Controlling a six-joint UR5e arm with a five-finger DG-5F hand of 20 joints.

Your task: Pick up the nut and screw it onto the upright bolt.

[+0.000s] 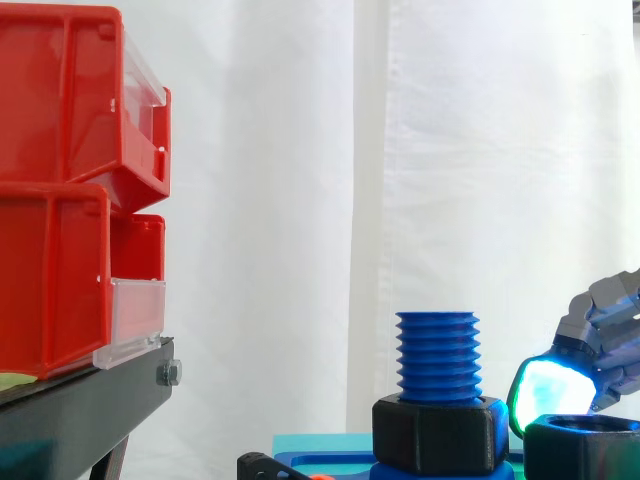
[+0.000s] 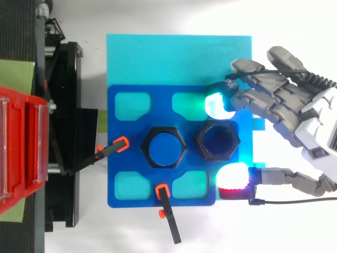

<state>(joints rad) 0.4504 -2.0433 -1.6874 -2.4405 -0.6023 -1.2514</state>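
An upright blue threaded bolt (image 1: 437, 355) rises from a black hex collar (image 2: 166, 147) in the middle of the blue base plate (image 2: 124, 174). Just right of it a loose black nut (image 2: 217, 139) lies flat on the plate, and its rim (image 1: 583, 440) shows at the lower right of the side view. My hand (image 2: 310, 132) reaches in from the right and is open. Its cyan-green fingertips (image 2: 220, 104) sit on the nut's far side and its red-glowing thumb pad (image 2: 234, 176) on the near side. Small gaps separate both from the nut.
The blue plate rests on a cyan mat (image 2: 179, 52). Two black clamps with orange tips (image 2: 121, 143) (image 2: 163, 191) hold the plate at its left and front edges. Red bins (image 1: 70, 190) stand stacked on the black stand (image 1: 90, 395) at the left.
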